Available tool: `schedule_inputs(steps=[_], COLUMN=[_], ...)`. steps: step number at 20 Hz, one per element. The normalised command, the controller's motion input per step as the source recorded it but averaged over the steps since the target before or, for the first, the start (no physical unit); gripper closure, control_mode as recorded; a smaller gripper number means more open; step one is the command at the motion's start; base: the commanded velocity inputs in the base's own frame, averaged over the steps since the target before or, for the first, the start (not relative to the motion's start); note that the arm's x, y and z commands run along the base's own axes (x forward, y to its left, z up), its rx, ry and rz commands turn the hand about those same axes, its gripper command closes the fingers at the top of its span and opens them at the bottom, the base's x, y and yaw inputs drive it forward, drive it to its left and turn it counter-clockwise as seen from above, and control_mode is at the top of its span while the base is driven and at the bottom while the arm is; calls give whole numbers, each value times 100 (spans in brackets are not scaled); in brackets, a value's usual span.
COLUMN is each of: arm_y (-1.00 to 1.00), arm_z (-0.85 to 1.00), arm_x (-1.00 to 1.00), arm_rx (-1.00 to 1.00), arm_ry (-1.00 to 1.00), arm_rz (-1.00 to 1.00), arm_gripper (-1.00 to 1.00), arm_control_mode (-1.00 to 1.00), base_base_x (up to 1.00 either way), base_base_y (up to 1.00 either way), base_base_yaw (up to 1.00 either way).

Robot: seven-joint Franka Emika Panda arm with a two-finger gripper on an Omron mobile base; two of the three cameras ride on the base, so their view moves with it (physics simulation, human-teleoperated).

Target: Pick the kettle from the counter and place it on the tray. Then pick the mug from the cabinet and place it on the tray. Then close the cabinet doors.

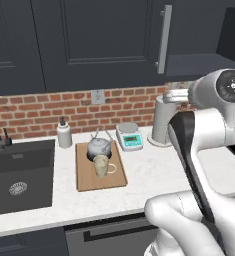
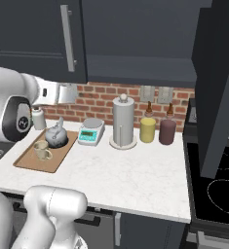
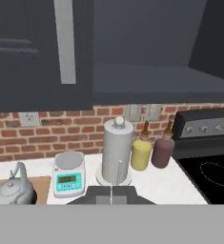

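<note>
kettle [image 1: 99,147] behind mug [image 1: 102,165], both on tray [image 1: 84,177]; scale [image 1: 129,136] right.

From my station, the tray [image 3: 39,183] and the kettle [image 3: 13,190] were cut off at the lower left of the hand view, the sink [image 1: 19,175] ran off the left edge of the left base view, and the scale's [image 1: 130,136] display was too small to read.

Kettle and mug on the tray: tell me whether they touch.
Cannot tell. In the left base view the mug overlaps the kettle on the tray; in the right base view only a sliver seems to separate them, too thin to trust.
</note>
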Motion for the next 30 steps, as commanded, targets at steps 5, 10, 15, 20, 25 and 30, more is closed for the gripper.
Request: schedule_inputs(steps=[5,10,15,20,25,30], arm_y=[-82,-66,-42,-34,-53,-57], arm_z=[-40,-49,-41,-16,0,-1], arm_x=[-13,0,0,0,0,0], arm_rx=[25,26,25,29,41,43], arm_ry=[0,-4,-11,-13,-7,-3], arm_rz=[0,0,0,0,0,0], arm_gripper=[100,100,100,100,100,100], arm_control_mode=[-100,-100,-100,-100,-100,-100], base_base_x=[0,0,0,0,0,0], base_base_y=[0,0,0,0,0,0], base_base_yaw=[0,0,0,0,0,0])
